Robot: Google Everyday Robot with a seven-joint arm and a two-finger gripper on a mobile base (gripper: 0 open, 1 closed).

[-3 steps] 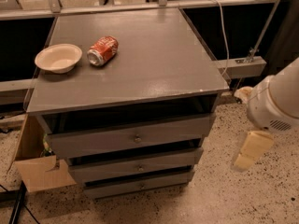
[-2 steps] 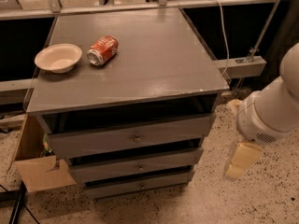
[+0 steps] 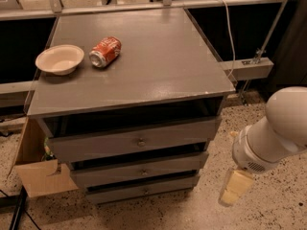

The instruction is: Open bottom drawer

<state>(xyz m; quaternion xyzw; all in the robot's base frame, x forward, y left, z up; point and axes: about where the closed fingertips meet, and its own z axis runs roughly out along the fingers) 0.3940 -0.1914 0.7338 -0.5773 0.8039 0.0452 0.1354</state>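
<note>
The grey cabinet (image 3: 139, 80) has three drawers. The bottom drawer (image 3: 144, 190) is the lowest, with a shallow grey front and a small round knob (image 3: 146, 191); its front sits about level with the middle drawer (image 3: 141, 171) above it. The top drawer (image 3: 139, 140) has a taller front. My gripper (image 3: 232, 190) hangs at the lower right from the white arm (image 3: 273, 133), to the right of the cabinet and apart from it, about level with the bottom drawer.
A cream bowl (image 3: 59, 59) and a red soda can (image 3: 105, 51) lying on its side rest on the cabinet top. A cardboard box (image 3: 38, 171) stands against the cabinet's left side. A rail with a white cable (image 3: 230, 37) runs behind.
The arm and gripper have moved left and down, closer to the cabinet's lower right corner. The drawers, bowl and can have not moved.
</note>
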